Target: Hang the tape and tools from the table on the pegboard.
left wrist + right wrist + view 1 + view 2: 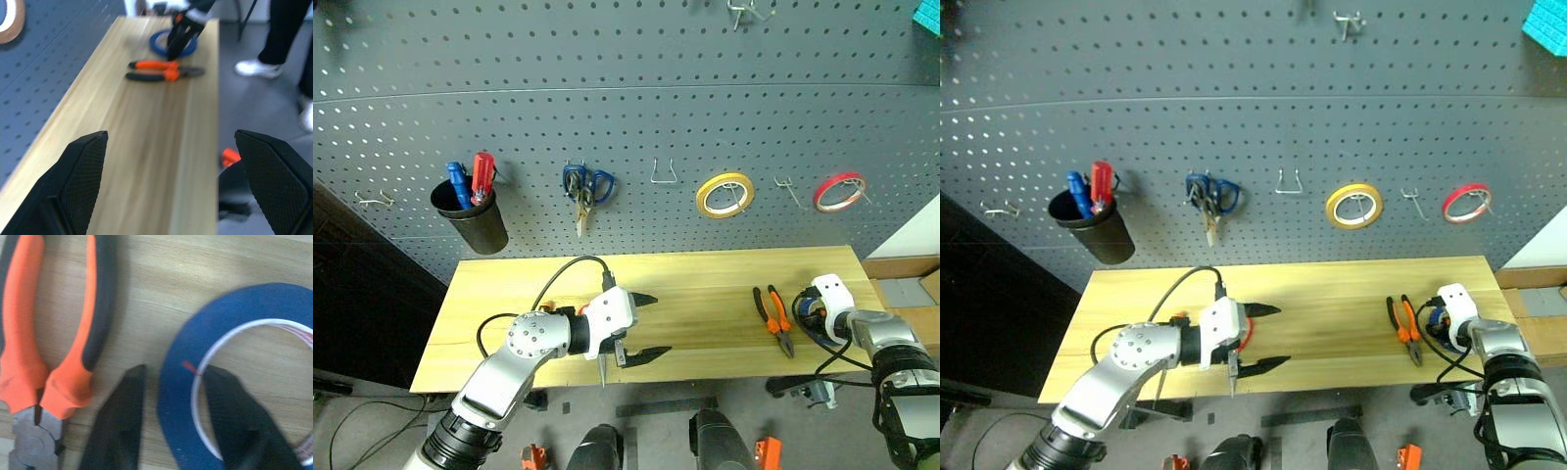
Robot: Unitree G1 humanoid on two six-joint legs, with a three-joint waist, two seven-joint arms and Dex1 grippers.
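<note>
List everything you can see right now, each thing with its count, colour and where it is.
pegboard: one, dark grey, behind the table
table: one, light wood
cup: one, black, on the pegboard, with a blue and a red tool handle inside
scissors: one pair, blue handles, hanging
yellow tape ring: one, hanging
red tape ring: one, hanging
pliers: one, orange and black, on the table
dark blue tape: one, flat on the table beside the pliers
person's legs: dark trousers, beyond the table's end
left pincer: open, over the table
right pincer: astride the dark blue tape's wall
</note>
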